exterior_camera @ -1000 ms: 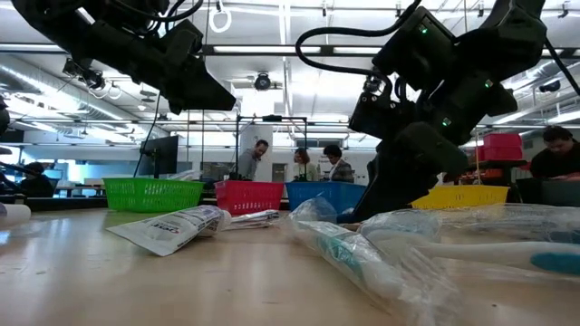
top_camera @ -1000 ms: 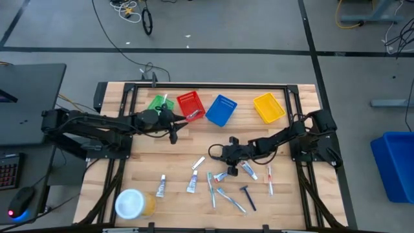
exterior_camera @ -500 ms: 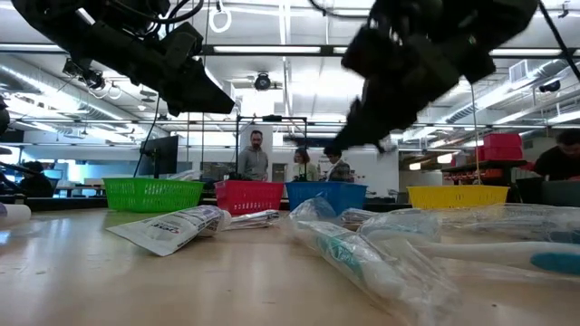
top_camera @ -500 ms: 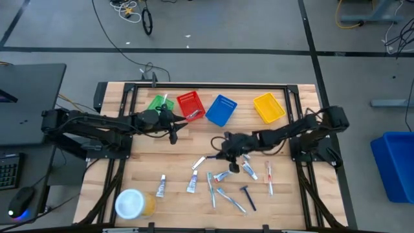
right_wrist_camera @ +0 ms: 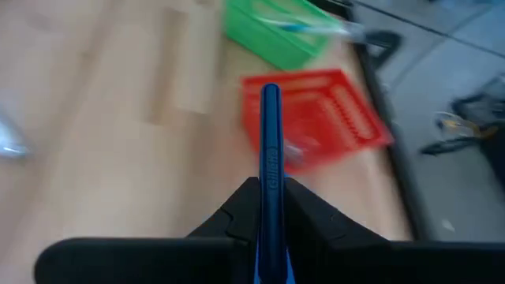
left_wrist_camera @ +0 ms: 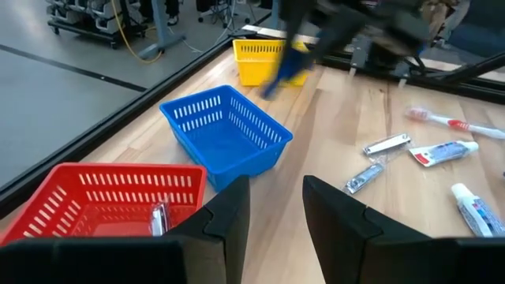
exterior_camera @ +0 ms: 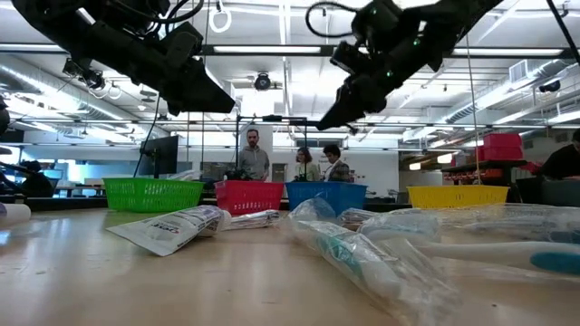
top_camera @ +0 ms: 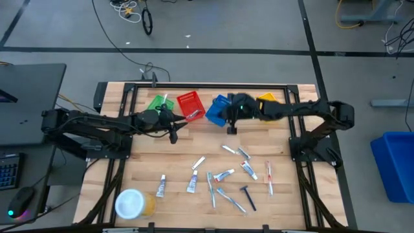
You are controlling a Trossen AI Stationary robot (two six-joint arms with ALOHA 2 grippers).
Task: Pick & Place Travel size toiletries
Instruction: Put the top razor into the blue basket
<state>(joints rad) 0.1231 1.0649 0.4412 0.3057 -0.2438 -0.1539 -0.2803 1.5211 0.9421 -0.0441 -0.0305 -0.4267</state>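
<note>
From above, my right end effector (top_camera: 231, 124) hung at the blue basket (top_camera: 218, 110) in the upper middle of the frame, carrying an item there for sorting. My left end effector (top_camera: 173, 134) waited by the red basket (top_camera: 190, 105). The remaining toiletries (top_camera: 226, 175) lay loose on the tabletop (top_camera: 291, 194) at lower centre.

At tabletop level, both arms hung high, clear of the packets (exterior_camera: 172, 228) in front.

My left wrist view showed my fingers (left_wrist_camera: 229, 217) parted and empty.

My right wrist view showed my fingers (right_wrist_camera: 316, 217) clenched on a blue razor (right_wrist_camera: 270, 134), pinched low so it stuck out straight ahead.
</note>
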